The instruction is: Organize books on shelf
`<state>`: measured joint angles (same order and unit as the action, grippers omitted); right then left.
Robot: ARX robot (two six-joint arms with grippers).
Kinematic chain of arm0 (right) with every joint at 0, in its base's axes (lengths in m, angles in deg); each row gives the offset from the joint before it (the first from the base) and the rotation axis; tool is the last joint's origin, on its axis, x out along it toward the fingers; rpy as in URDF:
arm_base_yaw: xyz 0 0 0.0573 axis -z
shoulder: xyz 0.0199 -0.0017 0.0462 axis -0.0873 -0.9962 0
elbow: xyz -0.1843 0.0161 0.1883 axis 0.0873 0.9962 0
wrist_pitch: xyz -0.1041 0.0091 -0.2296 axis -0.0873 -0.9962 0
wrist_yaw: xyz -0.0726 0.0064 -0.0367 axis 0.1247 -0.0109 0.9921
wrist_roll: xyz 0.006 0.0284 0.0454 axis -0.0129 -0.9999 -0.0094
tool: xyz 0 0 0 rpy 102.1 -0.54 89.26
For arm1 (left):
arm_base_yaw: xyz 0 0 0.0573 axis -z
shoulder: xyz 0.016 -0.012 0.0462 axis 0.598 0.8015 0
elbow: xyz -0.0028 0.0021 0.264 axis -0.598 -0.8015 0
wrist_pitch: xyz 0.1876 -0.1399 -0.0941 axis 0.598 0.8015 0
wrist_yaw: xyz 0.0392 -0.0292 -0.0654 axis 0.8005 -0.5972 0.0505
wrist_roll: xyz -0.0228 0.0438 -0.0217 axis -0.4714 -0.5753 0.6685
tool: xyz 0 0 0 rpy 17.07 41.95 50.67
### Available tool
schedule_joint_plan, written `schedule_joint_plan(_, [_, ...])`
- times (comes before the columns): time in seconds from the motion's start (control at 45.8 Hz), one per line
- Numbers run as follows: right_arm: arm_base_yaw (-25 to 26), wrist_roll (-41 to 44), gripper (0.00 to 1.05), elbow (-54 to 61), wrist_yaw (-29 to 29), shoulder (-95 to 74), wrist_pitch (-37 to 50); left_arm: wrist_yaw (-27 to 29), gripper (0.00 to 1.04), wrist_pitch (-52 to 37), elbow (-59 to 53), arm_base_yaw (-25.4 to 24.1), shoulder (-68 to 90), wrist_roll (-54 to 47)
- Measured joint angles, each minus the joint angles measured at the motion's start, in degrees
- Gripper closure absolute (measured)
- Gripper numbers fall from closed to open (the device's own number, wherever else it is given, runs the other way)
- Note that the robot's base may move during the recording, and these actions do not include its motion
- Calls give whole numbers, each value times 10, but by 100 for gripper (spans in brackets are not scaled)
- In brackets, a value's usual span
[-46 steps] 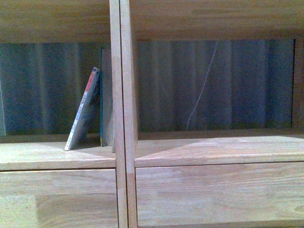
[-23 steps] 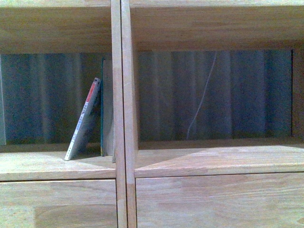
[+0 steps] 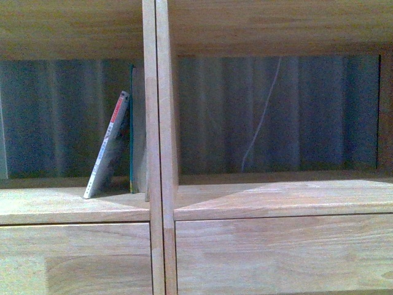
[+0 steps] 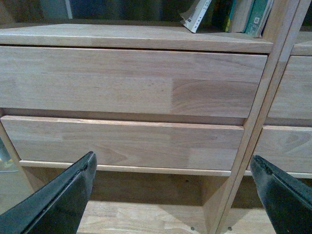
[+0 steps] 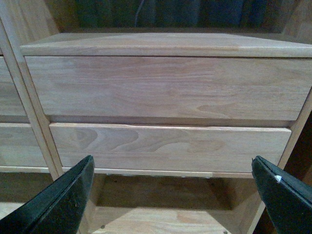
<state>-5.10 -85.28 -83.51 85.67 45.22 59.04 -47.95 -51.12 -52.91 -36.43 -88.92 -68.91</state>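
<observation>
The light-wood shelf (image 3: 161, 153) fills the front view. In its left compartment a thin white book with a red-marked spine (image 3: 109, 147) leans right against a teal-spined book (image 3: 132, 129) that stands by the central divider. In the left wrist view the white book's corner (image 4: 196, 15) and the teal book (image 4: 257, 14) show above the drawer fronts (image 4: 122, 78). My left gripper (image 4: 173, 195) is open and empty, low before the left drawers. My right gripper (image 5: 173, 195) is open and empty, low before the right drawers (image 5: 165, 87). Neither gripper shows in the front view.
The right compartment (image 3: 276, 117) holds no books; a thin pale cord (image 3: 261, 117) hangs at its dark back. Below the lower drawers is an open space over the wooden floor (image 5: 161, 219).
The front view shifted: the shelf dropped in the picture half a second ago and now sits a little higher again. The books stand as before.
</observation>
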Motion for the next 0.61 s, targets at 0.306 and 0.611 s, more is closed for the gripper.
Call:
schedule_joint_plan(0.306, [0, 0, 7, 0, 0, 0, 0, 0, 7, 0, 0, 0, 0, 0])
schedule_joint_plan(0.611, [0, 0, 7, 0, 0, 0, 0, 0, 7, 0, 0, 0, 0, 0])
